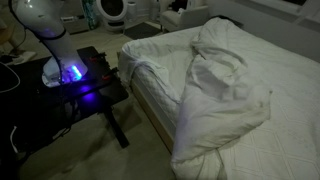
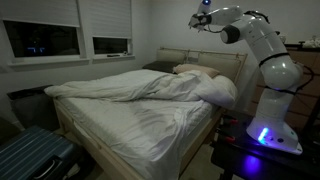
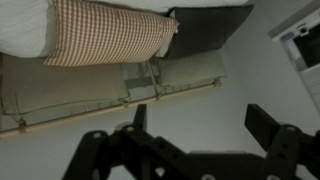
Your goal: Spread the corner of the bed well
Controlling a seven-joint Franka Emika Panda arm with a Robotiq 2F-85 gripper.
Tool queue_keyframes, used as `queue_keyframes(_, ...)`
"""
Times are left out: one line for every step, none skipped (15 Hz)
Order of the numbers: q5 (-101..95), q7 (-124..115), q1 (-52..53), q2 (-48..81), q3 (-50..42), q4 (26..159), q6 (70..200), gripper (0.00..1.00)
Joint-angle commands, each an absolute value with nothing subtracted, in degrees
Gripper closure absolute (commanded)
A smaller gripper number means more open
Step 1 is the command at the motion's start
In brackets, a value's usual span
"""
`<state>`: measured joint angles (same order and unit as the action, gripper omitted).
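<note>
Exterior view, left to right: the bed (image 2: 130, 135) shows bare cover toward the foot. The duvet is bunched in a ridge across the head end, long axis 9 to 3 o'clock. The corner (image 2: 218, 92) is the puffy folded end at the 3 o'clock side, nearest the arm. The hand (image 2: 197, 18) hangs high, well apart, with the corner at roughly 6 o'clock below it. Wrist view: jaws wide, nothing between them, checked pillow (image 3: 110, 35) ahead. Judgement: the next move needs a long descent onto that flap, then a pull toward the foot.
</note>
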<state>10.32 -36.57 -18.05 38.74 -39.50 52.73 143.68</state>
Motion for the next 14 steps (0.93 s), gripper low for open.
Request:
queue_keyframes(10.06, -28.73, -13.45, 30.5, -36.35, 61.33, 137.05, 0.0)
queue_keyframes(9.61, -27.19, -11.94, 28.61, -36.14, 63.82, 135.46, 0.0)
queue_keyframes(9.07, -25.84, -10.23, 26.48, -36.17, 66.73, 133.97, 0.0)
queue_keyframes(8.45, -24.24, -8.59, 24.28, -36.26, 69.8, 132.7, 0.0)
queue_keyframes(7.91, -22.69, -7.12, 22.33, -36.41, 72.56, 131.41, 0.0)
queue_keyframes(7.19, -21.23, -5.78, 20.46, -36.61, 75.22, 130.03, 0.0)
queue_keyframes(6.41, -19.96, -4.49, 18.49, -36.82, 78.04, 128.57, 0.0)
queue_keyframes(5.18, -18.86, -3.18, 16.43, -37.04, 80.92, 127.02, 0.0)
queue_keyframes(3.57, -17.88, -1.9, 14.32, -37.22, 83.86, 125.45, 0.0)
queue_keyframes(1.93, -16.97, -0.79, 12.24, -37.29, 86.86, 123.95, 0.0)
queue_keyframes(-0.32, -16.39, 0.36, 10.1, -37.44, 89.93, 122.39, 0.0)
queue_keyframes(-2.66, -16.13, 1.44, 7.71, -37.46, 93.05, 120.57, 0.0)
queue_keyframes(-5.23, -16.15, 2.44, 5.39, -37.4, 96.27, 118.79, 0.0)
queue_keyframes(-7.81, -17.2, 3.31, 3.27, -37.31, 99.49, 117.92, 0.0)
